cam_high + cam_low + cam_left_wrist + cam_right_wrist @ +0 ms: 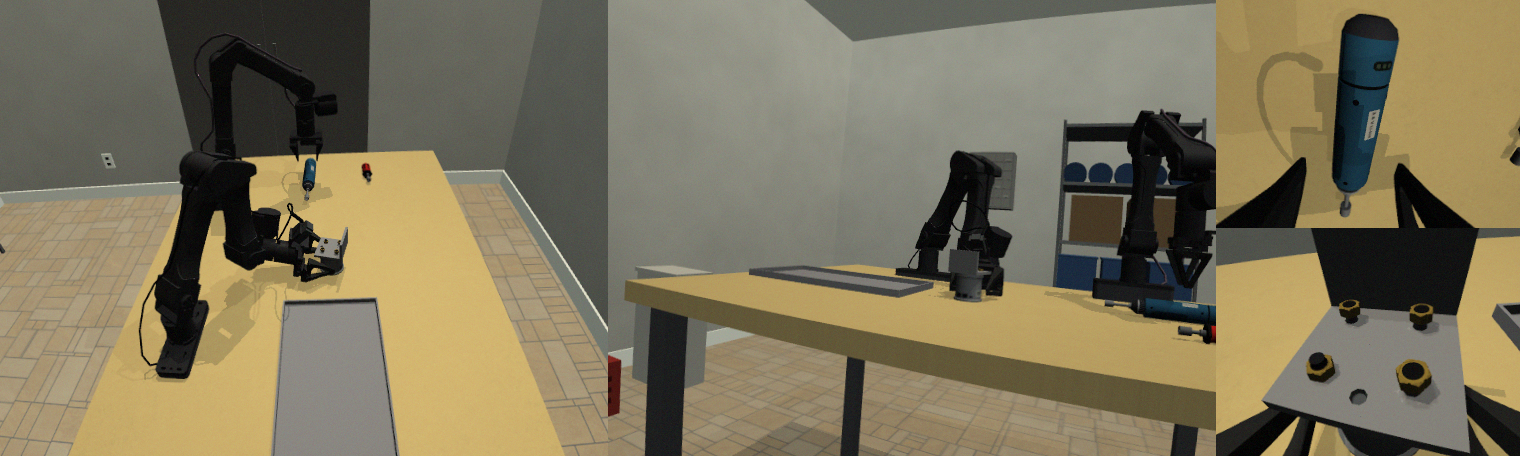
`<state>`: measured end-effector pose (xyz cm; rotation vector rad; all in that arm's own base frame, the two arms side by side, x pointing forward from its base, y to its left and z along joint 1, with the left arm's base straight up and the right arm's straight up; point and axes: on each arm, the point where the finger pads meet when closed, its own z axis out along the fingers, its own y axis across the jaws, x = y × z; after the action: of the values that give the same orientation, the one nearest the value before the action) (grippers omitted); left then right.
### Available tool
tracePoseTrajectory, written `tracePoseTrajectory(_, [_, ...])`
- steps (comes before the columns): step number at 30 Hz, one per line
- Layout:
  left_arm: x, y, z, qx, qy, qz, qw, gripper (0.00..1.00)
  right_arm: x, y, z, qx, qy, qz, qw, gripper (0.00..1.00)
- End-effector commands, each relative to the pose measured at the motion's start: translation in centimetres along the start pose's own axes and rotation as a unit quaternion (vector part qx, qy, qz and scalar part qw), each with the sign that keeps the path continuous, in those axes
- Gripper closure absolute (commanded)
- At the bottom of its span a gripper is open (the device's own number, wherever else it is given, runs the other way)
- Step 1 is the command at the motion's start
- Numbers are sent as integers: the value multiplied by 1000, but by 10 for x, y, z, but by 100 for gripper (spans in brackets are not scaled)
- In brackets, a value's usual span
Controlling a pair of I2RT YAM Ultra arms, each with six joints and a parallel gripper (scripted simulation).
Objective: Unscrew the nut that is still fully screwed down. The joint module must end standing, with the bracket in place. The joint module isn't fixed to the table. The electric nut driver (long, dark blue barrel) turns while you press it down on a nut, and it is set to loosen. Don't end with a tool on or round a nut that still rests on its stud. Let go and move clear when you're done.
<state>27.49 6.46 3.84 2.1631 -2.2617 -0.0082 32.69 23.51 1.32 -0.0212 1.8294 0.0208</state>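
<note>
The joint module [968,288] stands upright on the table, with the grey bracket [330,245] [963,261] [1371,348] on top. In the right wrist view the near-left nut [1320,370] sits flat on the plate, its stud poking through; the near-right nut [1413,376], far-left nut [1349,308] and far-right nut [1421,314] stand raised. My right gripper [327,257] is open, its fingers either side of the module below the plate. The blue nut driver [310,172] [1178,309] [1361,120] lies on the table. My left gripper [308,159] [1352,167] is open above it.
A red-handled tool [366,168] [1214,334] lies beside the driver, on the side away from the arm bases. A shallow grey tray [332,370] [840,279] lies close to the module, on the side away from the driver. The plate has an empty hole [1358,397] near its front edge.
</note>
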Motion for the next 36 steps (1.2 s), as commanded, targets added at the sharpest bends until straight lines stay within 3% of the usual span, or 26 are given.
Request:
tracePoseTrajectory(1, [1,-9,-13,17,-3,0,1000,35,4,2,6,2,6,-4,1000,14])
tracePoseTrajectory(14, [1,-9,-13,17,-3,0,1000,35,3,0,4,3,6,-4,1000,14])
tracePoseTrajectory(15, [1,-9,-13,17,-3,0,1000,35,3,0,4,3,6,-4,1000,26])
tracePoseTrajectory(31, [1,-9,-13,17,-3,0,1000,35,3,0,4,3,6,-4,1000,26])
tracePoseTrajectory(32, [1,-9,-13,17,-3,0,1000,35,3,0,4,3,6,-4,1000,37])
tracePoseTrajectory(36, [1,-9,-13,17,-3,0,1000,35,3,1,4,1,6,-4,1000,37])
